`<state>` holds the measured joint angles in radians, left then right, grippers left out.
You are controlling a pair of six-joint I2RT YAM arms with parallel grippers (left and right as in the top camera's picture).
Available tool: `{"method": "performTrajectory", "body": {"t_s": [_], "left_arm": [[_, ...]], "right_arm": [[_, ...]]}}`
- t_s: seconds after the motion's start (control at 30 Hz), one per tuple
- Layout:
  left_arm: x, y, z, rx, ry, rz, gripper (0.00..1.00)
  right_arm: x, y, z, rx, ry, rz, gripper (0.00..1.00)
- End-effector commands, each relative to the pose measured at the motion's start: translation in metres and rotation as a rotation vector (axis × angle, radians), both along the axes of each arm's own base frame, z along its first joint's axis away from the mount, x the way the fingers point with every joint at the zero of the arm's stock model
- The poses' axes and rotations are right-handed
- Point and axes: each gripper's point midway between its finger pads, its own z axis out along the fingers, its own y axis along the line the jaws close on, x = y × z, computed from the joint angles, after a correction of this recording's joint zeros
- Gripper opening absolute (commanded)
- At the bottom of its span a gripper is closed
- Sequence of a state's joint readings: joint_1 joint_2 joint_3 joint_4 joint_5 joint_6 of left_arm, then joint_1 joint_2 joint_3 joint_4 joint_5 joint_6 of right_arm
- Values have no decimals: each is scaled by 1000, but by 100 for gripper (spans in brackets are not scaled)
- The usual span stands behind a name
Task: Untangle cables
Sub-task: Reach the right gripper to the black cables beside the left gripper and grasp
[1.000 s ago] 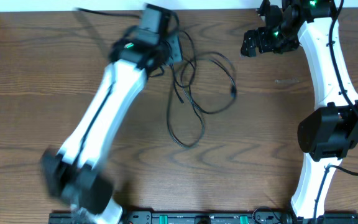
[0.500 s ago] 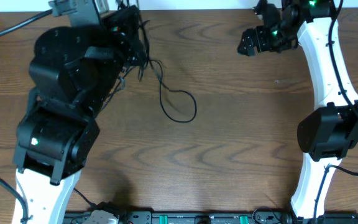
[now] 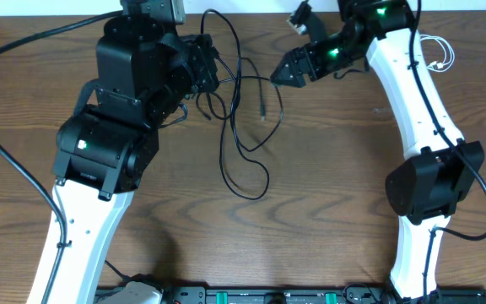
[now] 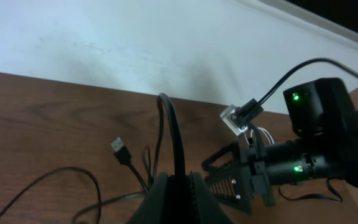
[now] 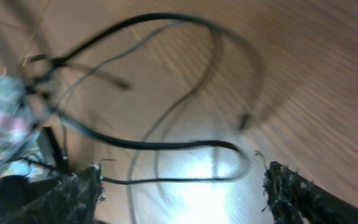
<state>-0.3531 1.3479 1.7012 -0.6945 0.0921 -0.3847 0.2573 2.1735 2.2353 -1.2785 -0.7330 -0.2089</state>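
Overhead: left hand [image 3: 212,74] is raised near the table's [image 3: 327,203] far edge, just left of centre, clamped shut on the black cable [image 3: 226,139]. The cable hangs from it in loose loops and trails toward mid-table. Right hand [image 3: 283,74] is just beside the hanging strands, jaws apart, holding nothing. White cable [image 3: 440,52] lies by itself at the far right edge, well apart from the black one, so the two look already separated.

Left wrist: fingers [image 4: 166,202] pinch the black cable, which rises straight up. Its plug [image 4: 122,150] dangles in the air to the left. The right hand faces in from the right.

Right wrist: blurred. Fingers [image 5: 73,196] are spread wide, with black loops crossing between and beyond them and nothing gripped.

Step, as I judge it: opening out the black cable's own loops. Next move calls for the right hand to close on one single strand, not a bundle, then draw it away from the left.
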Motion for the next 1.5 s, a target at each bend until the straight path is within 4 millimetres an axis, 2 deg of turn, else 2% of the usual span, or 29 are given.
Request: {"method": "performTrajectory", "body": {"t_s": [0.0,0.17,0.3,0.4,0.43,0.47,0.57,0.83,1.0,1.27,1.47], "left_arm": [[3,3,1,9,-5,-3,7],[7,4,-4,13,8,2,7],[7,4,-5,4,13,7,7],[7,4,-5,5,13,7,7],[7,4,-5,5,13,7,7],[7,4,-5,5,13,7,7],[7,4,-5,5,13,7,7],[7,4,-5,5,14,7,7],[6,4,-6,7,20,7,7],[5,5,-10,12,35,7,7],[5,5,-10,12,34,7,7]], "right_arm": [[-20,12,47,82,-83,55,78],[-33,21,69,97,-130,80,70],[-41,38,66,101,-97,87,61],[-43,59,63,116,-28,45,56],[-42,72,58,98,2,-6,54],[-39,74,54,66,8,-47,53],[-32,77,39,-52,14,-197,51],[-34,91,23,-204,-30,-378,46],[-36,102,18,-208,-37,-372,43],[-30,110,1,-215,-11,-383,28],[-25,117,6,-177,-28,-375,25]]}}
